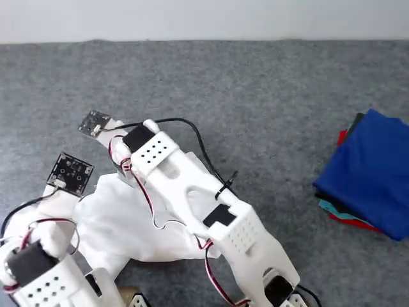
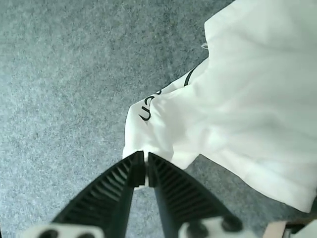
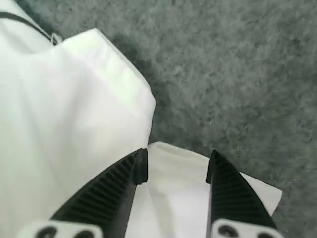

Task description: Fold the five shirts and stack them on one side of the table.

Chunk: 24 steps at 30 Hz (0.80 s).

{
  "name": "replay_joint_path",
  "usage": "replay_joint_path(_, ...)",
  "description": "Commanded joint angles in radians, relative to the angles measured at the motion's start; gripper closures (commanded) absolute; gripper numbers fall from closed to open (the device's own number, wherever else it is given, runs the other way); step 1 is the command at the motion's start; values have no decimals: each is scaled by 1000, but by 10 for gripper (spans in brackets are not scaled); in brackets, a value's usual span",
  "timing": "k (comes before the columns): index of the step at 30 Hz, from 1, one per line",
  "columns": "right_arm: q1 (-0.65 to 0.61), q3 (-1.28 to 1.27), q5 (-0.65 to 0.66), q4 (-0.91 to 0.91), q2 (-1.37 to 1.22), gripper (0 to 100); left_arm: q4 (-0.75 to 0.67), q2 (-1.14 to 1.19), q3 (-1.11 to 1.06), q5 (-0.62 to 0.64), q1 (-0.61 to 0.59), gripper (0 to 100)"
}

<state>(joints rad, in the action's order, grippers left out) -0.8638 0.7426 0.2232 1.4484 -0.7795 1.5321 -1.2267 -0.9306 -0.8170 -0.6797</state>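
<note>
Left gripper (image 2: 146, 162) tight on white shirt (image 2: 247, 99) corner

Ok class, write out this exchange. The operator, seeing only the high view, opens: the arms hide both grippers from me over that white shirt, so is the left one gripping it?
Observer: Yes, the left gripper is shut on an edge of the white shirt.
Operator: And the right one?
Observer: The right gripper is open, astride a fold of it.
Operator: Any markings on the cloth?
Observer: There is dark lettering near the pinched corner.
</note>
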Motion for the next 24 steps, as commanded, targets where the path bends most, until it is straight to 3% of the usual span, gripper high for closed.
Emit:
replay_joint_path(1,-27,75,-25,-12,-21,798,-14,-40,5,0,-5,986)
replay_joint_path(6,-47,114,-25,-2,-105,815,-14,-55,5,0,-5,986)
replay_joint_path(11,-39,161,-18,2,-145,997,-12,-55,5,0,-5,986)
replay_joint_path(24,94,620,35,349,-133,988,-20,-55,13,0,-5,986)
